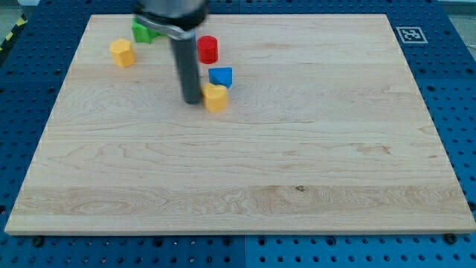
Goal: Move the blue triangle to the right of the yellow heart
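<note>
- my tip (192, 101) is down on the wooden board (297, 149), in the upper left part of the view; the dark rod rises from it to a blurred black mount at the view's top
- no fingers or jaws on this arm, just the straight rod; it holds nothing and only sits against things
- tip is just left of the yellow heart (216, 97), touching it or nearly so; cannot tell for sure
- blue triangle (221, 76) lies just above the yellow heart, a little to the view's right of it, very close; contact unclear
- blue triangle is up and right of my tip, apart from it
- red block (207, 49), round like a cylinder, is above the blue triangle, slightly left, near but apart
- green block (143, 31) is at the view's top left, partly hidden behind the blurred mount; shape not clear
- second yellow block (122, 53) is well left of the rod, below and left of the green block; shape not clear
- black-and-white marker tag (410, 34) sits at the board's top right corner
- blue pegboard table (461, 89) surrounds the board
</note>
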